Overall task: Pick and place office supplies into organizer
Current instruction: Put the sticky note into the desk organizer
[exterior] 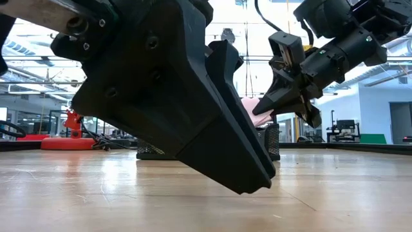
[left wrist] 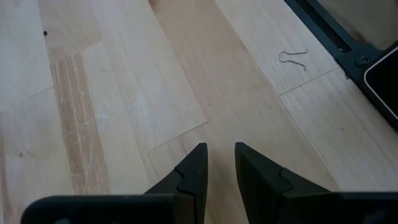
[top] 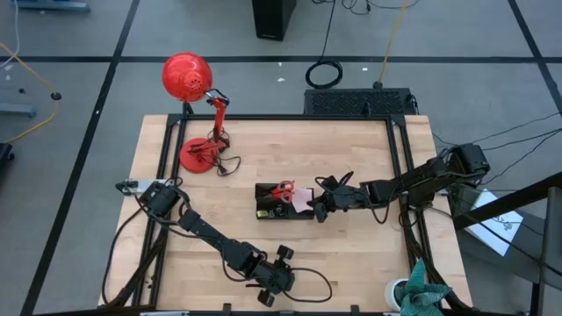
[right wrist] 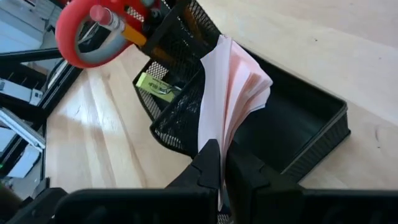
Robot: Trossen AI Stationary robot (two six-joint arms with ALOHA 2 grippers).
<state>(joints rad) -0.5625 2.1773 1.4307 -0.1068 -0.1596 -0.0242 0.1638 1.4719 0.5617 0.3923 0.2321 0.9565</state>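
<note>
**The pink pad hangs right over the tray**

From above: The right gripper (top: 321, 204) reaches in from the right side of the table. It sits at the right end of the black organizer (top: 263, 211). The pink sticky-note pad (top: 303, 199) is at its tip, over that end of the tray. The red scissors (top: 282, 190) already stand in the tray. The left gripper (top: 279, 279) waits near the front edge, well apart from the tray, so the right arm is the near one.

From the table top: The pad (exterior: 255, 109) pokes out of the right gripper (exterior: 278, 106) toward the tray. It is up above the tray, not lying in it.

Left wrist: The left gripper's fingers (left wrist: 193, 177) are a little apart with nothing between them. Only bare wood is below, with a bit of bent wire (left wrist: 293, 58) farther off.

Right wrist: The right gripper (right wrist: 222, 163) is pinched tight on one edge of the pad (right wrist: 233, 93). The pad stands on edge, leaning on the mesh wall, just above the low open part of the organizer (right wrist: 323, 134). I think the pad has to go down into that part.
</note>
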